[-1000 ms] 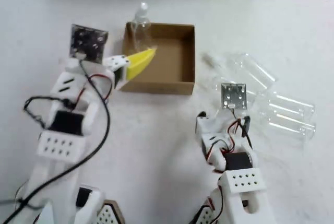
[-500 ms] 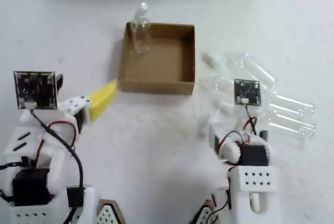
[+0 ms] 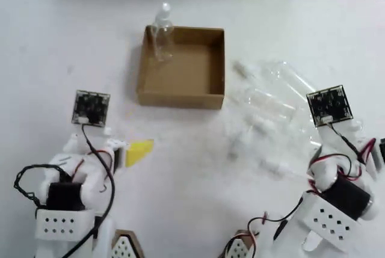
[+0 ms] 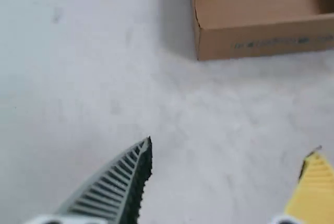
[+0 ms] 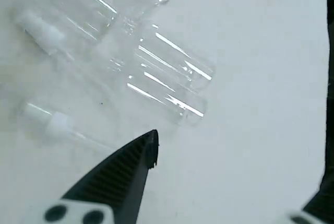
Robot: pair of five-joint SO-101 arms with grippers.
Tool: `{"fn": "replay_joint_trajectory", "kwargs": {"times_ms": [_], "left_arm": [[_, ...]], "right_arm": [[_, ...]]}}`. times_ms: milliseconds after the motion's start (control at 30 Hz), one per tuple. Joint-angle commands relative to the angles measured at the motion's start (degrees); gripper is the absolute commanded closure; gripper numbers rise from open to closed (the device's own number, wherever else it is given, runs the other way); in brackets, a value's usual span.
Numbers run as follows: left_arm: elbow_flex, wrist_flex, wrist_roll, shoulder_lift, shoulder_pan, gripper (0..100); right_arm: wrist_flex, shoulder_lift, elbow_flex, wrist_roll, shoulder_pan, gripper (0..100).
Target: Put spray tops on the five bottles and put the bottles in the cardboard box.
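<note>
Evidently one capped bottle (image 3: 161, 38) already stands in the far-left corner of the cardboard box (image 3: 180, 99), which sits toward the middle of the far edge of the counter (image 3: 72, 29), so the step in hand looks to be fetching the next piece from the heap of loose bottles (image 5: 169, 78) and spray tops (image 5: 52, 123) lying between the box and the counter's right edge. Both tools are released and hold nothing: the left end effector (image 4: 232, 148) is spread wide over bare counter with the box's near corner beyond it, and the right end effector (image 5: 235, 172) is spread just beside the nearest clear bottles. To do this well I would take the outermost bottle of the heap, the one closest to the right arm, since the bottles lie side by side and touch. Closing across its body rather than near the neck should keep the round, slick wall from squirting out or nudging its neighbours toward the edge. How many bottles remain I cannot tell, as they are clear against the pale surface. Compared with a second ago, the left arm has drawn back from the box's left corner toward the near-left corner of the counter, and the right arm has swung from in front of the clear bottles toward the near-right corner
</note>
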Motion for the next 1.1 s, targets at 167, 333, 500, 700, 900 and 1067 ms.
{"fn": "replay_joint_trajectory", "kwargs": {"times_ms": [167, 333, 500, 700, 900, 1067], "left_arm": [[2.4, -3.5, -3.2, -0.5, 0.9, 76], [6.9, -7.2, -3.0, -0.5, 1.0, 88], [9.8, -9.6, -3.0, -0.6, 1.2, 95], [10.0, -10.3, -3.0, -0.6, 1.4, 98], [10.0, -10.3, -3.1, -0.6, 1.4, 98], [10.1, -10.5, -3.1, -0.6, 1.4, 98]], "right_arm": [[0.3, 7.1, -7.2, 8.1, 4.1, 73.6], [4.5, 23.3, -18.8, 8.2, 5.0, 73.8], [20.2, 39.8, -39.7, 14.7, 4.3, 73.8], [25.9, 50.5, -53.5, 19.5, 3.1, 73.9], [25.9, 55.4, -52.5, 19.8, 0.2, 74.0], [25.6, 58.8, -49.0, 26.0, -1.6, 74.0]]}}
